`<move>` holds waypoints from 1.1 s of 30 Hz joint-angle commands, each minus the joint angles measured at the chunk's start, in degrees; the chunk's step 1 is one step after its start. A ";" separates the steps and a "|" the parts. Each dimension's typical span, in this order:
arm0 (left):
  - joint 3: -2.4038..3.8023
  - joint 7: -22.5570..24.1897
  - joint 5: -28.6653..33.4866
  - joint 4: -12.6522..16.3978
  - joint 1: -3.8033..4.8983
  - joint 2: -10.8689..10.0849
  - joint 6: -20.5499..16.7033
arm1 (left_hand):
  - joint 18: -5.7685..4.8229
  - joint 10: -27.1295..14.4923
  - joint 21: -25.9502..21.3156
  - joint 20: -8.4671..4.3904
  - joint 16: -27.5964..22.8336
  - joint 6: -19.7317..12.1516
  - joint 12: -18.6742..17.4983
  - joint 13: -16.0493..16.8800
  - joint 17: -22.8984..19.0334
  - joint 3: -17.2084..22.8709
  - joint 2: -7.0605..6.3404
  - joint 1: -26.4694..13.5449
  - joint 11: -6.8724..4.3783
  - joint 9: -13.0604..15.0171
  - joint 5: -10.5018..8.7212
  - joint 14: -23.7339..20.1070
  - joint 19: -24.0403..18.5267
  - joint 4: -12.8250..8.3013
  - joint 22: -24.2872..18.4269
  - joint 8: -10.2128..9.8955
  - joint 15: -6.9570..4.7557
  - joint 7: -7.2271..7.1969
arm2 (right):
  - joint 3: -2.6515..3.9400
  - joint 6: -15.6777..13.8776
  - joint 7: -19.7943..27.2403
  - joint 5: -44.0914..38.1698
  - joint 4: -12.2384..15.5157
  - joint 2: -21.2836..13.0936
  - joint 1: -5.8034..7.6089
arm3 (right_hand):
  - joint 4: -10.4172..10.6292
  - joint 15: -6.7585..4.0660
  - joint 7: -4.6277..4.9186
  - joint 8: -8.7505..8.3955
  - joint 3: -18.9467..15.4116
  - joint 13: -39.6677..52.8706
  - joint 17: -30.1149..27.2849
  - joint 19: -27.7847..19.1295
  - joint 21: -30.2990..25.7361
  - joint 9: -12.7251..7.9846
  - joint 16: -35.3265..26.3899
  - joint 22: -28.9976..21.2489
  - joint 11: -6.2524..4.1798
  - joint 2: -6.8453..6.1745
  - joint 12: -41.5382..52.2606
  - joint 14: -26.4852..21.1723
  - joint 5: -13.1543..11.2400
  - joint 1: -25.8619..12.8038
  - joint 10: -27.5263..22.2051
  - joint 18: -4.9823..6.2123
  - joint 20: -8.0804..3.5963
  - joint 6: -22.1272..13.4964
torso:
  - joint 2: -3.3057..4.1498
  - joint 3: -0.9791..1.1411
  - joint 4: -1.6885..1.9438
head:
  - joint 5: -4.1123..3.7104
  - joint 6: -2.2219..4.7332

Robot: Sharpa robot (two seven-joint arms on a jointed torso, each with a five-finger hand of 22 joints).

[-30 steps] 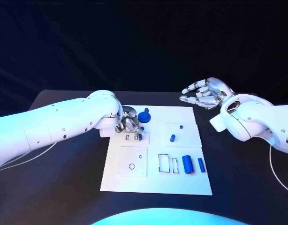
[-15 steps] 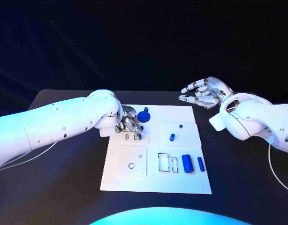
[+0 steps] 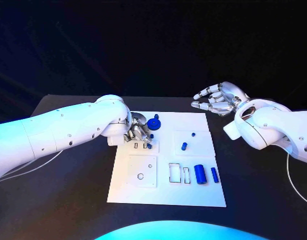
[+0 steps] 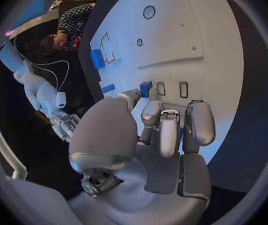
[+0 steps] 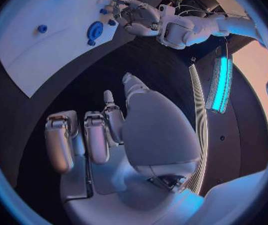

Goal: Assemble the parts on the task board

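Observation:
The white task board [image 3: 168, 192] lies in the middle of the black table. My left hand [image 3: 138, 132] hovers low over its far left part and over a small blue piece [image 4: 146, 88], right beside two small rectangular slots [image 4: 184, 89]. The same blue piece [image 3: 149, 145] peeks out under the fingers. A blue round part [image 3: 154, 123] stands just beyond that hand. My right hand [image 3: 217, 100] hangs in the air past the board's far right corner, fingers loosely bent, holding nothing.
A small blue peg [image 3: 184, 146] and a blue dot [image 3: 194, 134] sit on the board's right half. Two blue cylinders [image 3: 199, 174] [image 3: 214, 174] lie beside empty rectangular recesses [image 3: 174, 173]. A round hole [image 3: 140, 177] marks the near left panel.

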 commanded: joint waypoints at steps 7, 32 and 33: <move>-0.07 0.16 3.00 0.11 -0.03 -0.22 0.62 | -0.78 -0.25 0.23 -0.08 0.05 -0.06 -0.65 -0.15 10.55 9.04 -1.53 1.67 -0.11 1.92 0.46 4.59 -0.45 -2.11 0.16 0.24 -0.53 -0.60 | -0.01 0.99 0.13 -0.83 0.04 0.02 0.00 | -0.10 -0.19 0.06 0.34 0.38 3.23 11.35 6.10 0.25 0.06 -0.36 15.07 -0.19 0.40 -0.30 5.07 0.41 -0.05 -0.36 -0.81 -0.36 0.29 | 0.02 0.02 -0.04 | -0.01 0.04; 0.41 1.67 4.61 5.15 -0.62 -5.18 -8.40 | -1.08 2.18 1.07 -0.36 0.05 0.91 -0.48 1.35 10.72 25.63 -5.59 -4.25 -0.45 6.85 1.19 4.67 0.60 -11.14 1.99 2.25 -0.82 -0.75 | -0.02 0.91 0.32 -0.95 0.30 -0.74 -0.02 | -0.07 -0.20 0.06 0.35 0.46 3.21 11.32 6.09 0.23 0.06 -0.38 15.05 -0.19 0.39 -0.32 5.06 0.67 -0.09 -0.36 -0.80 -0.37 0.28 | -0.04 -0.02 0.08 | 0.20 -0.10; 0.41 1.69 4.07 5.25 -0.66 -5.22 -8.60 | -1.08 2.23 1.08 -0.37 0.04 0.95 -0.46 1.41 10.69 25.72 -5.63 -4.29 -0.46 6.87 1.19 4.67 0.61 -11.21 2.00 2.25 -0.83 -0.76 | -0.02 0.91 0.33 -0.95 0.30 -0.75 -0.02 | -0.07 -0.20 0.06 0.35 0.46 3.21 11.32 6.09 0.23 0.06 -0.38 15.05 -0.19 0.39 -0.32 5.06 0.67 -0.09 -0.36 -0.80 -0.37 0.28 | -0.06 -0.02 0.10 | 0.21 -0.10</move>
